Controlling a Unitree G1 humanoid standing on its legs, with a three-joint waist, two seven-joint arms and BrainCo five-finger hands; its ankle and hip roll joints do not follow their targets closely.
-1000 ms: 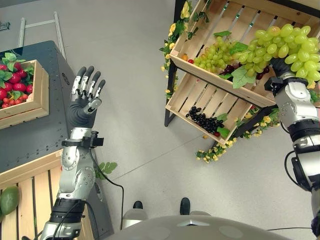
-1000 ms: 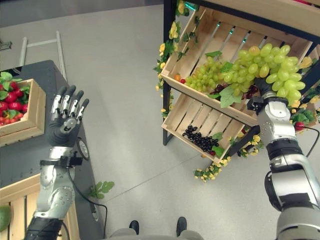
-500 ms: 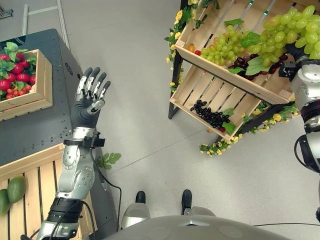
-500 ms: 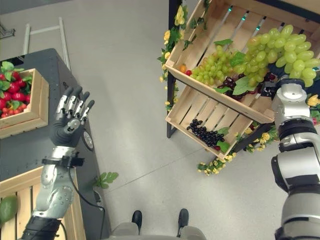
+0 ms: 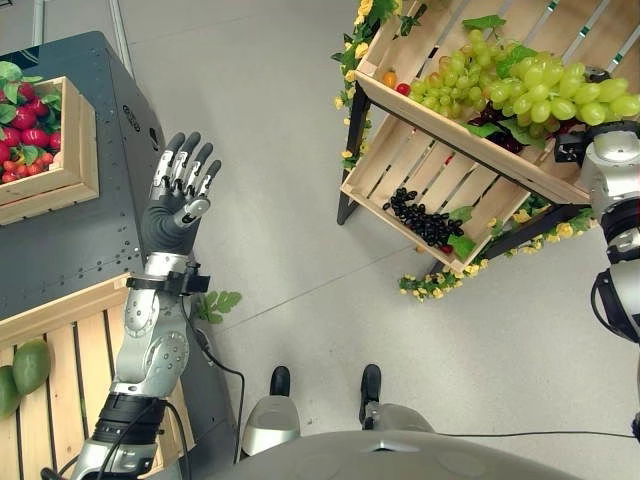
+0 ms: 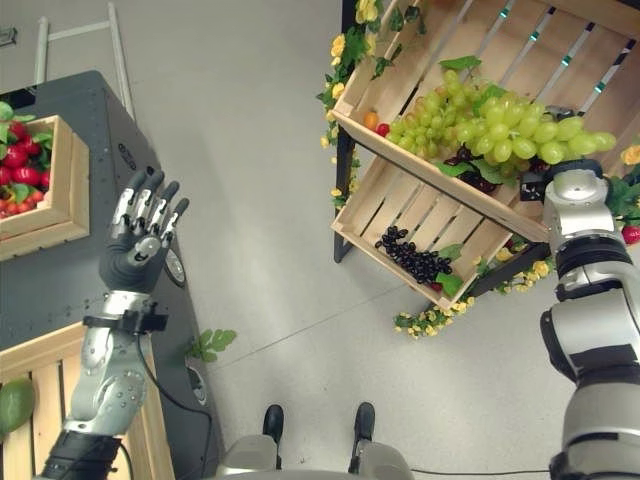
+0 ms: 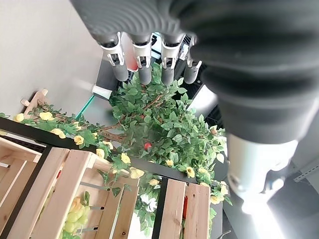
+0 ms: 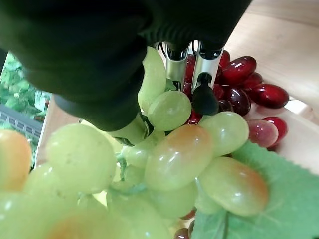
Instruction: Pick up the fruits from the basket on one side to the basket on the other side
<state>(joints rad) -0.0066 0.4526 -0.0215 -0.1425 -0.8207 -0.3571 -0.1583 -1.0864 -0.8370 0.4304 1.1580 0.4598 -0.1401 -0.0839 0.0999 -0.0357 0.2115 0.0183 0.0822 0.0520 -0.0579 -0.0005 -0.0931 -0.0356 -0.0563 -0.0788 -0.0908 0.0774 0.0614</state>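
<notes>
Your right robot hand has its fingers closed round one green grape bunch above the upper of two shelf crates. Your left robot hand hangs raised, fingers straight, beside the tabletop.

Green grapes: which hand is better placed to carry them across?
The right hand: it is already among the green grapes at the upper crate. The left hand is raised open, empty.
</notes>
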